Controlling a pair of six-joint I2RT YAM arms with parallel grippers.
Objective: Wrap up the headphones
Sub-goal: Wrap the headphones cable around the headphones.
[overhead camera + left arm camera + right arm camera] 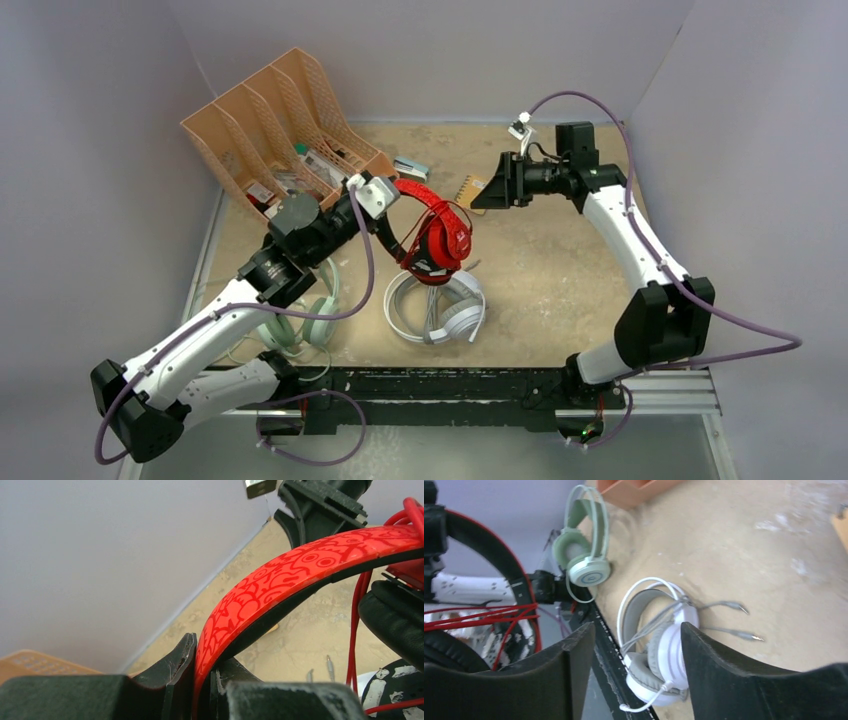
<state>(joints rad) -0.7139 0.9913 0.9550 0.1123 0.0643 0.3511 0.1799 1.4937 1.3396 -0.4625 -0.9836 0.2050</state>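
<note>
1. The red and black headphones are held up over the middle of the tabletop. The patterned red headband arches upward and the red ear cups hang at the right end.
2. Their red cord runs in several strands across the space inside the band, beside a black ear cushion.
3. The left end effector is clenched on the headband, with the red strip pinched edgewise between its two black fingers.
4. Just nearer the arm bases, the white headphones lie flat on the tabletop. Their band touches or nearly meets the hanging red pair in the top view.
5. Their grey cord trails off to the side and ends in two metal plugs resting on the surface.
6. The right end effector is released and grasps nothing. Its fingers stand apart, and its wrist view shows the white pair between them. From above it sits right of the red pair, clear of it.
7. The pale mint-green headphones lie at the near left edge, partly under the left arm.
8. An orange file rack stands in the far left corner with small items in its slots.
</note>
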